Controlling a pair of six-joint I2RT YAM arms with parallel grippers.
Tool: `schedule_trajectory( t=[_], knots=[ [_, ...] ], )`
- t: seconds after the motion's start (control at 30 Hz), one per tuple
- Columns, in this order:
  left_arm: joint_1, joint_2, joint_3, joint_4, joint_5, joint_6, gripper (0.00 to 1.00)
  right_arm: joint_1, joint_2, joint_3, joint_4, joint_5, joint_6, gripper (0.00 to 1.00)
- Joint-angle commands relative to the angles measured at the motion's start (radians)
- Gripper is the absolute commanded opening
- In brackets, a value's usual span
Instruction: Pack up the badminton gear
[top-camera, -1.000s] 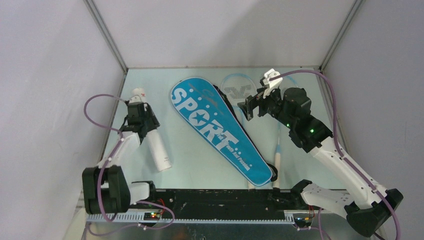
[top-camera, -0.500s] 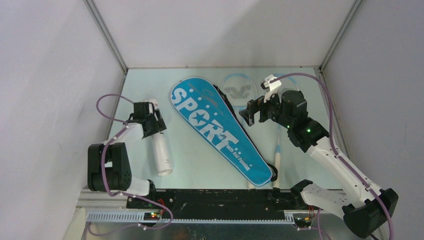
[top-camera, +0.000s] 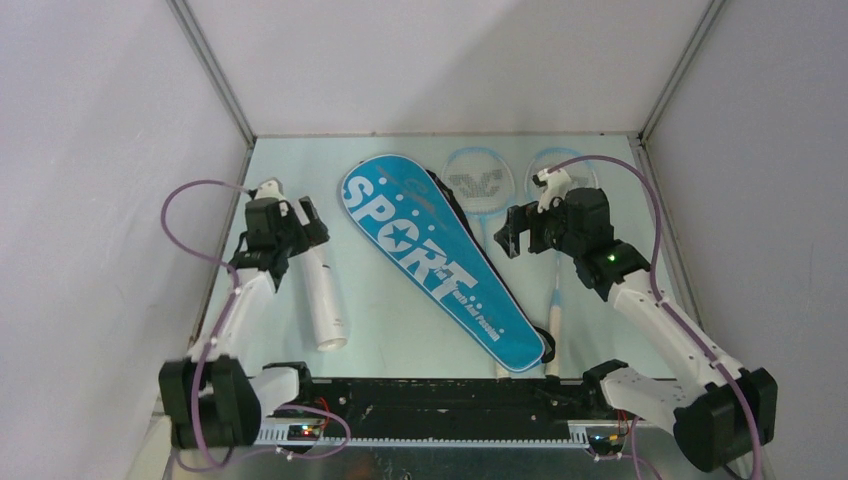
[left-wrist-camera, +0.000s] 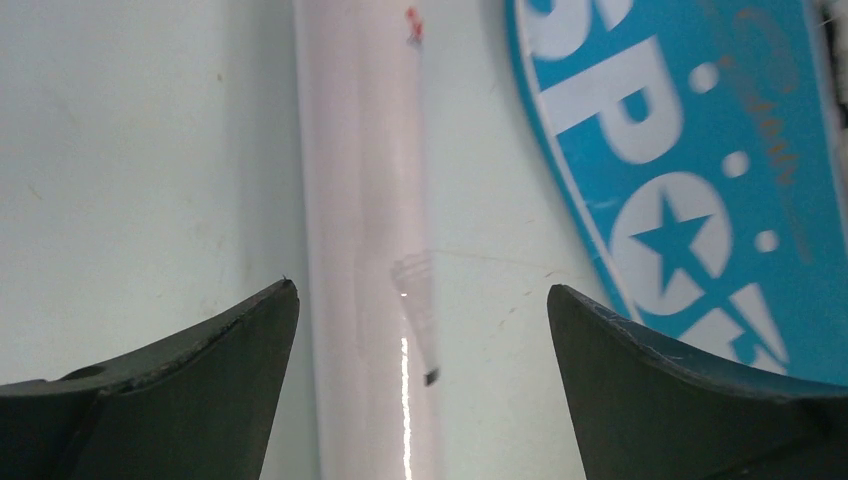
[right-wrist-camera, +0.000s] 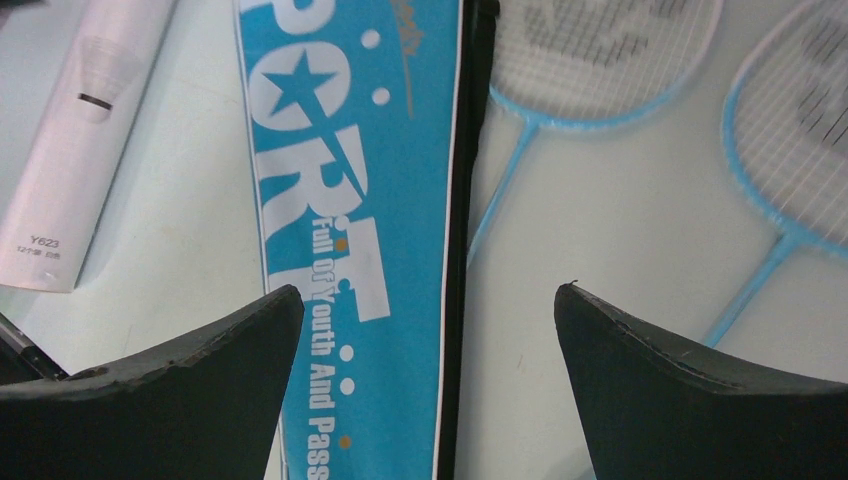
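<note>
With left pincer (left-wrist-camera: 422, 288) and right pincer (right-wrist-camera: 430, 290) released, we judged the white tube (top-camera: 322, 295) beside the bag (top-camera: 440, 262) light, slippery, graspable mid-length.

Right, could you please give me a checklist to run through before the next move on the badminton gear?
1. The left gripper is open above the white tube, not gripping: ok.
2. The white tube lies flat on the table: ok.
3. The right gripper is open and empty: ok.
4. The two rackets are inside the blue bag: not ok, both lie out on the table.
5. The blue bag is unzipped for loading: cannot tell.
</note>
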Motion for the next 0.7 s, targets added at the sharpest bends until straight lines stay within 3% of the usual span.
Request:
schedule_trajectory(
  t=[0.0,0.23,0.47,0.67],
  knots=[
    [0.002,-0.180,-0.019,0.065,0.029,-0.056,1.00,-0.039,0.078,-0.018,0.028,-0.056,0.071,0.99],
    [-0.069,-0.290,-0.079,0.219,0.112,-0.276,1.00,-0.051,0.286,-0.023,0.085,-0.123,0.117,0.98],
    [-0.367,-0.061,-0.037,0.233,0.105,-0.309,1.00,-0.071,0.457,-0.021,0.197,-0.205,0.155,0.95],
    [-0.465,0.158,-0.056,0.356,0.205,-0.391,1.00,-0.073,0.547,-0.018,0.233,-0.272,0.185,0.93]
  ],
)
